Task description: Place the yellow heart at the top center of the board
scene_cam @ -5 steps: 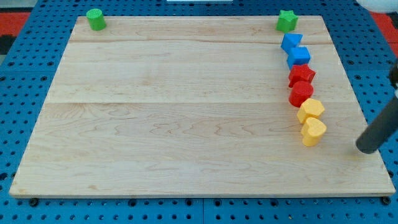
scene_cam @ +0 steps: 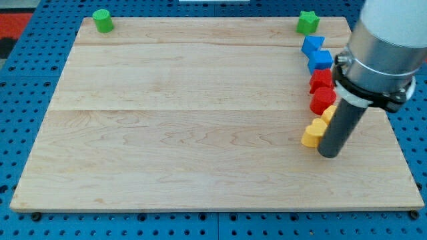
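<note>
A blue pegboard surface surrounds a pale wooden counter (scene_cam: 200,120), a board of joined planks seen at a slant. The arm enters from the view's upper right and carries no fingers, so there is nothing to open, close or hold; it ends in a dark rod whose lower end, my tip (scene_cam: 329,153), rests on the counter near the view's right edge. The yellow heart (scene_cam: 311,133) lies just to the view's left of my tip, touching or nearly touching the rod; contact cannot be confirmed. A second yellow block (scene_cam: 329,112) sits directly above my tip in the view, largely hidden behind the rod, shape not determinable. Above that, in a column running up the view from my tip: a red block (scene_cam: 322,100), a second red block (scene_cam: 320,81), a blue block (scene_cam: 320,61) and a second blue block (scene_cam: 311,45); their exact shapes are not clear. A green star (scene_cam: 307,22) stands at the counter's top right corner, well above my tip. A green cylinder (scene_cam: 102,20) stands at the top left corner, well apart from my tip and from all other blocks.
</note>
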### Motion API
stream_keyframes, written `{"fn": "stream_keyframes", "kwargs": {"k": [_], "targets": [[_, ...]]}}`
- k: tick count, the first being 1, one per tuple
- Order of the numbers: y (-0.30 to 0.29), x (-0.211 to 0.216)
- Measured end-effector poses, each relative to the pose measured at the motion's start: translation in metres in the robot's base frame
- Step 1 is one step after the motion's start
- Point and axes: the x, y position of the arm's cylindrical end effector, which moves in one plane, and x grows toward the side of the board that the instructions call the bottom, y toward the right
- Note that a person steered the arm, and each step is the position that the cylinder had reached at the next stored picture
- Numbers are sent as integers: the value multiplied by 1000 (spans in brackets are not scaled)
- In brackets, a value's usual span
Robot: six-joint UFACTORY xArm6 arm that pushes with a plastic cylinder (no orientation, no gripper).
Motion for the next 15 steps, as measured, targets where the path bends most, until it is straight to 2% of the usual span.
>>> {"fn": "stream_keyframes", "kwargs": {"k": [1,4,6,9,11,15], "targets": [[-5,-14],[33,-20],[-4,-43],[-65,-30],[-116,-76],[-99,-176]]}}
